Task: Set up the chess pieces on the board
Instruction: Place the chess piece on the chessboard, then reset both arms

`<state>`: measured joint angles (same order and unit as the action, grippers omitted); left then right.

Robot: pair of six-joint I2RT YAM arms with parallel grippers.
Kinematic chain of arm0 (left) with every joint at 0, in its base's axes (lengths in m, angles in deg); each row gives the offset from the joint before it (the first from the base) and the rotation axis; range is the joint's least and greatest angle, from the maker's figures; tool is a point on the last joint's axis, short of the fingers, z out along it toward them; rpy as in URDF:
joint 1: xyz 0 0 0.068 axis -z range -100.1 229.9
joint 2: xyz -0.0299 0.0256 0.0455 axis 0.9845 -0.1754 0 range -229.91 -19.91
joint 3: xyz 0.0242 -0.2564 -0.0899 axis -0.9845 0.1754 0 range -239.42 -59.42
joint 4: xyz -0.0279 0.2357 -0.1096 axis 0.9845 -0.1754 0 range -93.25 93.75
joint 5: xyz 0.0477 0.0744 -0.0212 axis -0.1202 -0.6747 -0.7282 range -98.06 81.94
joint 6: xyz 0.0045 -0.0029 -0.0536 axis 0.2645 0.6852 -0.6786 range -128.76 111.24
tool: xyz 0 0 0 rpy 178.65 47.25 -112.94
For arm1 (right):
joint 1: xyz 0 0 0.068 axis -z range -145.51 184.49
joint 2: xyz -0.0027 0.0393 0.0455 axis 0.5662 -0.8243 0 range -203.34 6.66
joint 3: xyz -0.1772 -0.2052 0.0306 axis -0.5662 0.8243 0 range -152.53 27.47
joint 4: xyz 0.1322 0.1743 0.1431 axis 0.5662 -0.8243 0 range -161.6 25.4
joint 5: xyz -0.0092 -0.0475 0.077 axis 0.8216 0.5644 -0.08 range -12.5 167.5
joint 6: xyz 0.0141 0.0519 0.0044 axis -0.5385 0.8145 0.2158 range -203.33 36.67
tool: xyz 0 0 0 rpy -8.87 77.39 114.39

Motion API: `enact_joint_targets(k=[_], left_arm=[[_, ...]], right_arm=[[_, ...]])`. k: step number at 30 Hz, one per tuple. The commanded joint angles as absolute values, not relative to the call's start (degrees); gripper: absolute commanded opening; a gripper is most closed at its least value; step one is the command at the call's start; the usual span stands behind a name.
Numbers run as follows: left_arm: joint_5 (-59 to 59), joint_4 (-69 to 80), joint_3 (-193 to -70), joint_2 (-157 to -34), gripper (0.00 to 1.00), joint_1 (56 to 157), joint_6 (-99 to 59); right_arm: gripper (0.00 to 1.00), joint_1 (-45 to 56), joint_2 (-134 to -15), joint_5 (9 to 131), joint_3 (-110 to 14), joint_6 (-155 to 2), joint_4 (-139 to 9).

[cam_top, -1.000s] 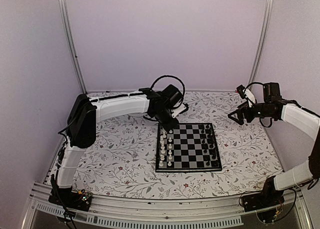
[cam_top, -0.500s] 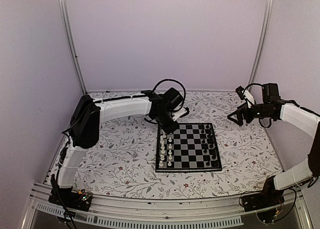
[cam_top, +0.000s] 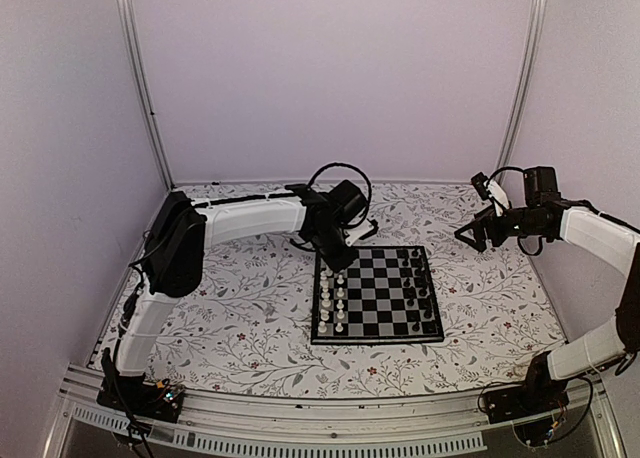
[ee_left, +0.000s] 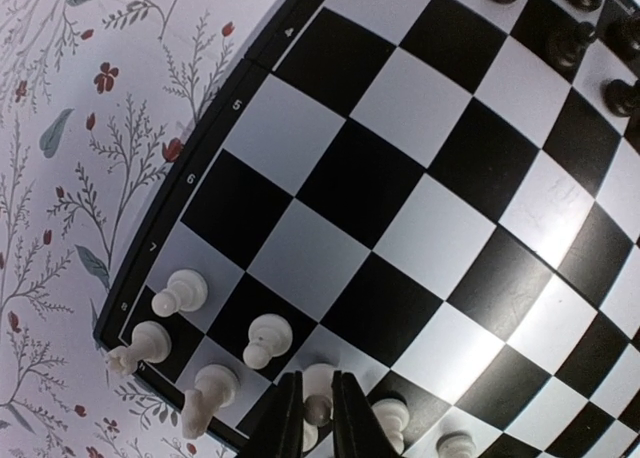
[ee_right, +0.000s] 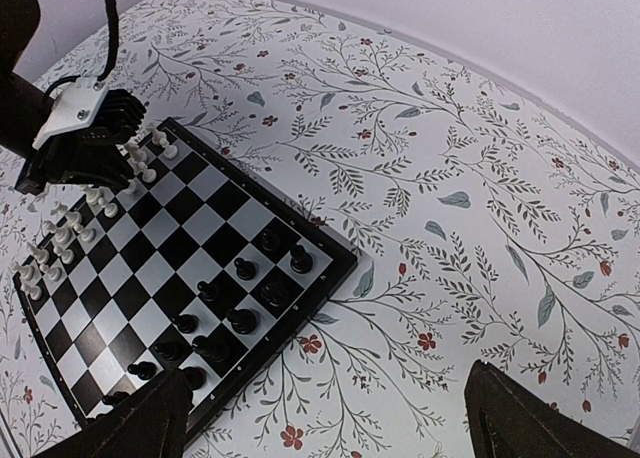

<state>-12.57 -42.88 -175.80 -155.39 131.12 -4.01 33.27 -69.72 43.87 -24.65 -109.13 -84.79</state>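
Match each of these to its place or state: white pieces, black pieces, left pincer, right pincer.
Column one:
1. white pieces
2. black pieces
3. left pincer
4. right pincer

Column two:
A. wide open over the floral table, off the board
B. along the board's right side in the top view
C. shut on a white piece at the board's far left corner
D. along the board's left side in the top view

Pairs: 1-D, 2-B, 3-C, 4-A
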Motion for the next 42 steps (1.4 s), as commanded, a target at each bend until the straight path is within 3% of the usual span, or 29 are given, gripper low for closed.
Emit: enact_joint_targets(k=[1, 18, 30, 32, 37, 42], left_arm=[[-12.04, -43.99, -177.55, -156.29, 0.14, 131.66, -4.11], [-14.2, -43.25, -179.44, -149.14, 0.19, 132.22, -3.37], [-26.99, -39.12, -174.06, -133.71, 0.23, 126.82, -1.96], [-27.89, -37.15, -173.2, -130.93, 0.29, 125.29, -2.26], [-31.02, -26.04, -165.1, -120.64, 0.62, 122.0, -2.02], [-34.61, -16.43, -158.32, -113.88, 0.79, 119.65, -0.34]], right_arm=[[0.99, 33.03, -70.42, 42.7, -26.03, -109.63, -85.43], [0.99, 33.08, -69.33, 43.95, -28.77, -108.31, -85.61], [0.99, 33.01, -69.75, 58.83, -43.89, -96.93, -83.99], [0.99, 33.01, -71.79, 61.42, -46.65, -94.43, -84.22], [0.99, 33.07, -75.13, 70.78, -53.95, -87.69, -84.61], [0.99, 33.04, -72.82, 69.1, -54.48, -87.0, -83.07]])
